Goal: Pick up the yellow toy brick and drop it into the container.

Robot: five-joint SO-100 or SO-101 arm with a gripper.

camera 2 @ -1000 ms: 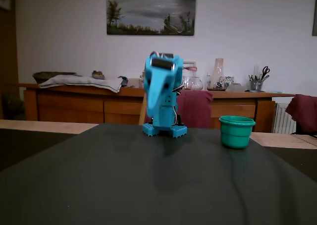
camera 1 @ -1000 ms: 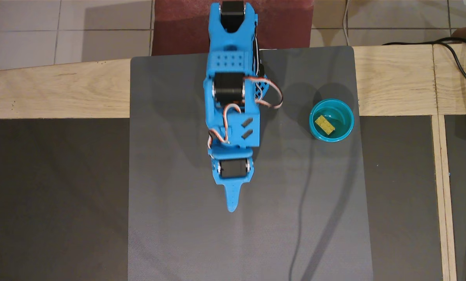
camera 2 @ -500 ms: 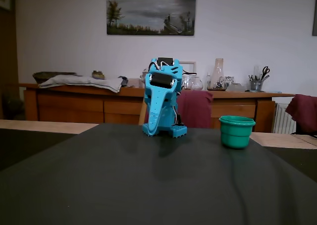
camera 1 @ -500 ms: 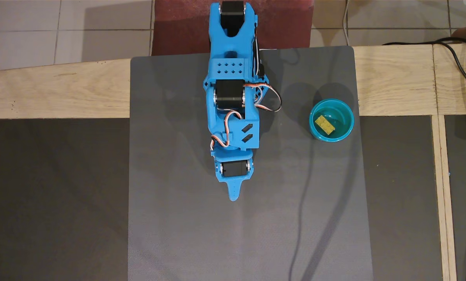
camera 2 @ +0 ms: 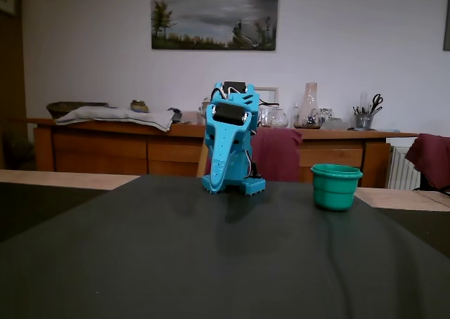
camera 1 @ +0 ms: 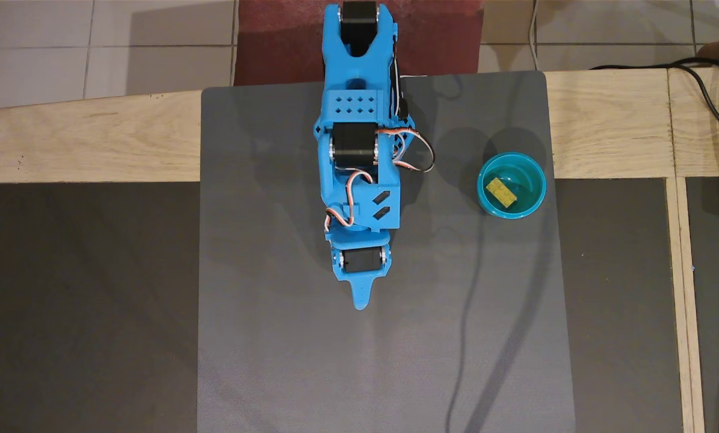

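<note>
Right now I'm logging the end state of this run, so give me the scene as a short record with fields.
brick: yellow toy brick lies inside the cup, studs up
container: teal cup upright on the grey mat, to the arm's right in both views
gripper: gripper folded down over the mat, holding nothing, apart from the cup
jaws: look closed from overhead
task state: brick already in the container

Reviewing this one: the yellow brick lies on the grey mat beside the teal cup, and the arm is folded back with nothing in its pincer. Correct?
Not quite. The yellow brick lies inside the teal cup, not on the grey mat; the overhead view shows this. The arm is folded back with nothing in its pincer.
</note>
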